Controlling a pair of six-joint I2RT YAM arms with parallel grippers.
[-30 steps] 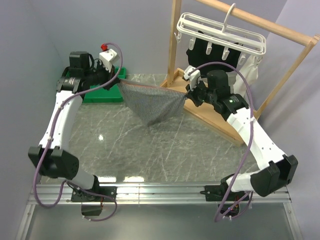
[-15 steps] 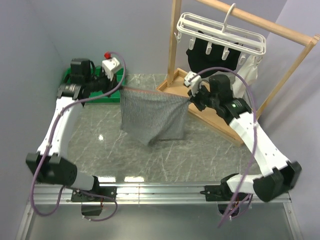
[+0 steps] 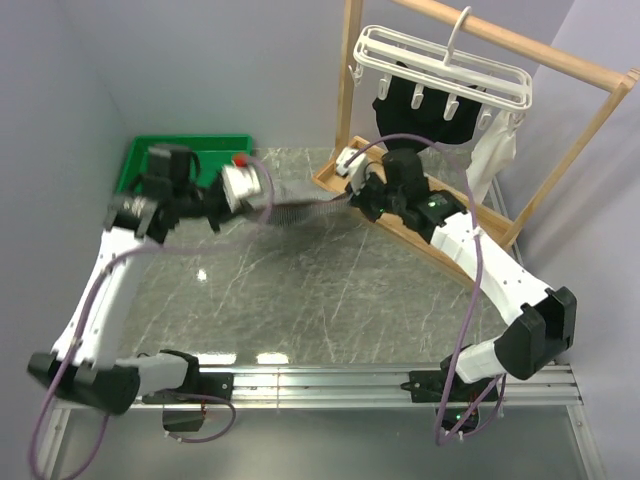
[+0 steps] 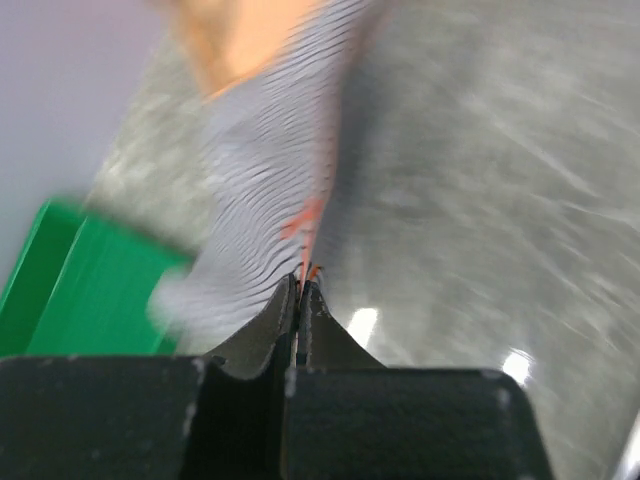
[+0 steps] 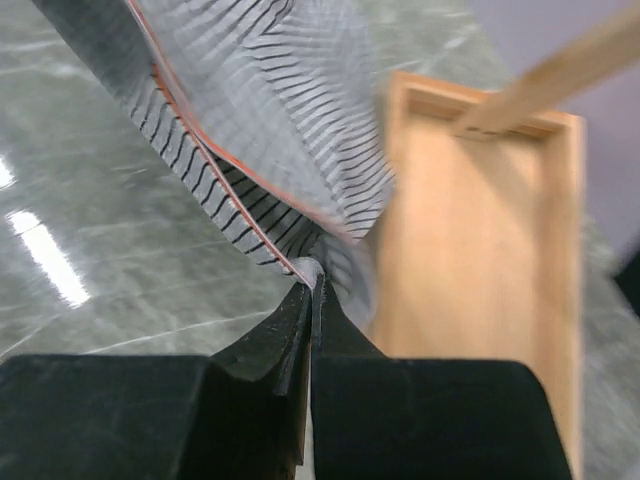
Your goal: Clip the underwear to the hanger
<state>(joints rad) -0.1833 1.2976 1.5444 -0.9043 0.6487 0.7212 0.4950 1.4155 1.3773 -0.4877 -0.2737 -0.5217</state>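
Two robot arms are stretching one pair of underwear (image 3: pixel 305 206) between them above the far middle of a marble table (image 3: pixel 330 300). The cloth is grey and white with fine stripes, and from above it is showing as a narrow, taut band.

The left gripper (image 3: pixel 266 203) is pinching its left end. In the left wrist view the jaws are pressed together on an orange-edged hem. The right gripper (image 3: pixel 352 196) is pinching the right end, its jaws likewise squeezed onto the cloth's edge in the right wrist view.

One white hanger (image 3: pixel 440 62) with a row of dangling clips is hanging by its hook from one wooden rack (image 3: pixel 520 45) at the far right, above and to the right of the underwear and apart from it. One black garment (image 3: pixel 430 108) and one small white cloth (image 3: pixel 490 152) are hanging under the hanger.

One green tray (image 3: pixel 185 150) is sitting in the far left corner. The rack's upright post is standing just beside the right gripper, and walls are closing in on the left and far sides.
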